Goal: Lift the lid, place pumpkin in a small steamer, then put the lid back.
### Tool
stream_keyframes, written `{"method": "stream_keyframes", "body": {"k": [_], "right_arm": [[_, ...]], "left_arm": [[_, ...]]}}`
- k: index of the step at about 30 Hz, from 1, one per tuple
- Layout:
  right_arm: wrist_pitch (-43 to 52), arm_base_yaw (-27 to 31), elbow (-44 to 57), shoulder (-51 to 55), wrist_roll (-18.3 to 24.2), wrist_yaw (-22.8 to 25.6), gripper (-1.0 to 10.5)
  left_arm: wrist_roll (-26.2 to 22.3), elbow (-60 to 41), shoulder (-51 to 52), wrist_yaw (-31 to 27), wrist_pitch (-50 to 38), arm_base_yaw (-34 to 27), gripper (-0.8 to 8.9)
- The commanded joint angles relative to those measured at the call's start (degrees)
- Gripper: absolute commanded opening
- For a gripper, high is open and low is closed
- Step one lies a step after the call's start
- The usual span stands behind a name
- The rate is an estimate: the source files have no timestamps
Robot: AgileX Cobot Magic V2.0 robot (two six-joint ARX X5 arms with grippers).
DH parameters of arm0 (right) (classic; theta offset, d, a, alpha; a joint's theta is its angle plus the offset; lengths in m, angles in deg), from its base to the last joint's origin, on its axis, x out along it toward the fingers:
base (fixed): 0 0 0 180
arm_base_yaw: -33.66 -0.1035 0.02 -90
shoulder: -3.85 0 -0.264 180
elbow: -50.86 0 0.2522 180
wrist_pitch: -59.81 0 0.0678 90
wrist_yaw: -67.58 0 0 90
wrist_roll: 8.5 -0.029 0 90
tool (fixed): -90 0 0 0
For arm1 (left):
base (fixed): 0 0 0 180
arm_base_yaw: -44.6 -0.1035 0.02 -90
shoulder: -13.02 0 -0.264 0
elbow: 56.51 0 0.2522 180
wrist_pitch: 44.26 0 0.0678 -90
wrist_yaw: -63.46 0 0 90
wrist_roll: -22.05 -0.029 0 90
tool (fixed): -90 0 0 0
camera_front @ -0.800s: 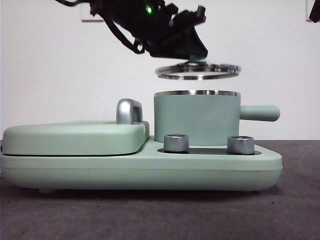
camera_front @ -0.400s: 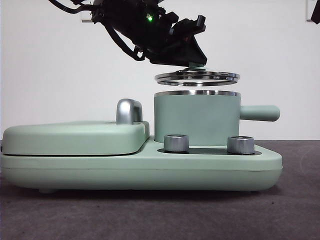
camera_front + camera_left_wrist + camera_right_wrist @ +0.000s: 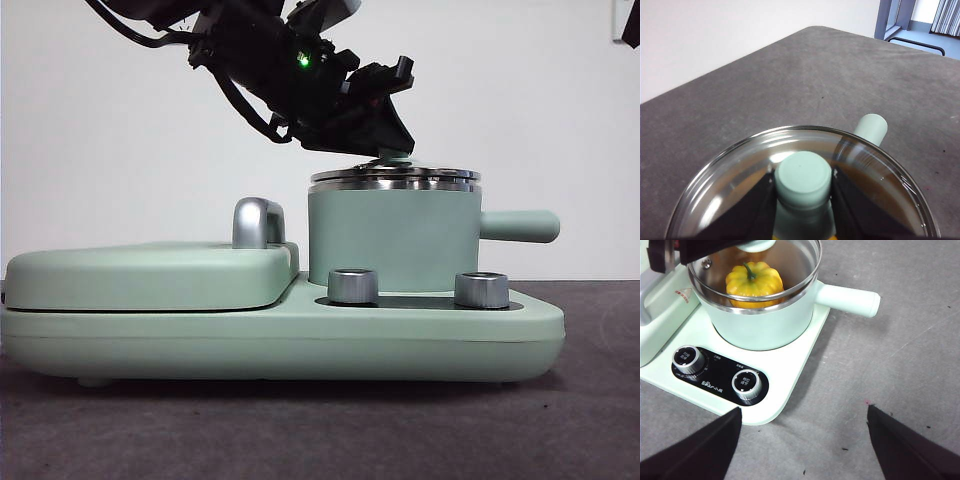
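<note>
Left gripper (image 3: pixel 802 192) clamps the lid (image 3: pixel 395 178) knob atop the small steamer (image 3: pixel 395 240).

Lid (image 3: pixel 740 175): you have clear glass, shiny steel rim.
Small steamer (image 3: pixel 390 240): matt mint-green body.
Pumpkin (image 3: pixel 754 284): glossy yellow-orange.
Table (image 3: pixel 900 355): rough, matt grey.

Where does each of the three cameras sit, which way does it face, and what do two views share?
Front view: low at table height, looking level at the small steamer; the left gripper comes from above.
Left wrist view: on the left arm, looking down on the lid; its jaws clamp the knob.
Right wrist view: on the right arm, high beside the steamer, looking down at the pumpkin; open jaws at the bottom.
All three show the lid on the steamer.
</note>
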Motion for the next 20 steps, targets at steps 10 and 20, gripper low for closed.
{"method": "stream_keyframes", "body": {"k": [10,20], "right_arm": [[0.9,-0.35,-0.24,-0.37,-0.85,1.51,3.9],[1.31,-0.35,-0.24,-0.37,-1.42,1.51,3.9]], "left_arm": [[0.61,1.4,-0.07,-0.5,0.9,0.35,0.15],[0.63,1.4,0.68,-0.5,3.63,0.31,0.15]]}}
